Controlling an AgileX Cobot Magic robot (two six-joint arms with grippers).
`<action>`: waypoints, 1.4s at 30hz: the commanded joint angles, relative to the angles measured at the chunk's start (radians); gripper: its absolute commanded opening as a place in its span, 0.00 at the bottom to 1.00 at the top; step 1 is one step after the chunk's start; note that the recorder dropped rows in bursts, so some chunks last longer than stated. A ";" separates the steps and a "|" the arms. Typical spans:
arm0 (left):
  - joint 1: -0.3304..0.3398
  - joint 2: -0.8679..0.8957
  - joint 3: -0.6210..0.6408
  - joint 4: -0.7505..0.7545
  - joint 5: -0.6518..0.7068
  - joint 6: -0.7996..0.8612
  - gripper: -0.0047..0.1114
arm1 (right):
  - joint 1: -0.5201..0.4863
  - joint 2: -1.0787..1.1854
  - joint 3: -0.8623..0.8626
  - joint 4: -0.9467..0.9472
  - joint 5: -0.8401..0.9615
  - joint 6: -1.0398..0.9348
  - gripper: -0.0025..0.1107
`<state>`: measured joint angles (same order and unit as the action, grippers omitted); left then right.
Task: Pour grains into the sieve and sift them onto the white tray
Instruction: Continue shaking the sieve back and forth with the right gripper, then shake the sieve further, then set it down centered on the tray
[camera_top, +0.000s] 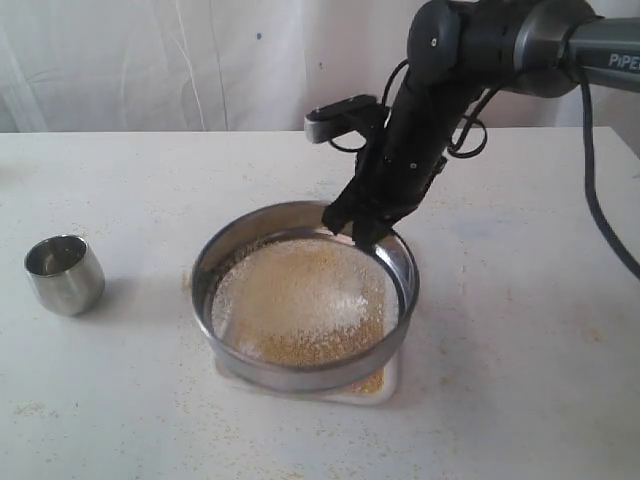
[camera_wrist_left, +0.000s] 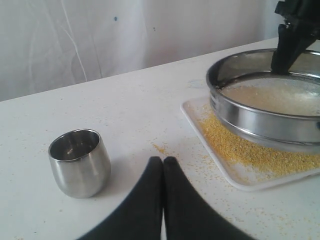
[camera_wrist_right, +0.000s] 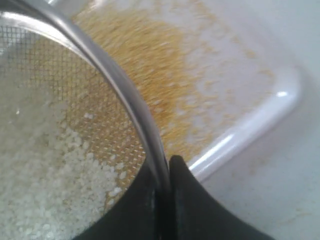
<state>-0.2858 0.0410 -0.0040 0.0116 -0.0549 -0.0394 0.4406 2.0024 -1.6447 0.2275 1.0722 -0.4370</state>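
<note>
Two pincers, both pressed together. Left gripper (camera_wrist_left: 163, 165) empty, well above table (camera_top: 520, 380), back from steel cup (camera_top: 65, 273). White tray (camera_top: 388, 386) lay under sieve (camera_top: 300, 376). Grains (camera_top: 300, 300) spread across mesh, paler bits on top; finer yellow ones on tray's bare corner. Right gripper (camera_top: 362, 228) pinched sieve's far rim.
</note>
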 joint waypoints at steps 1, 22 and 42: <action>-0.006 -0.006 0.004 -0.004 -0.004 0.004 0.04 | 0.006 -0.017 -0.005 -0.093 -0.074 0.188 0.02; -0.006 -0.006 0.004 -0.004 -0.004 0.004 0.04 | 0.014 -0.017 -0.005 -0.199 -0.029 0.322 0.02; -0.006 -0.006 0.004 -0.004 -0.004 0.004 0.04 | 0.018 -0.019 -0.005 0.022 0.048 -0.006 0.02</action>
<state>-0.2858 0.0410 -0.0040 0.0116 -0.0549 -0.0394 0.4591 2.0016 -1.6444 0.0985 1.0266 -0.1842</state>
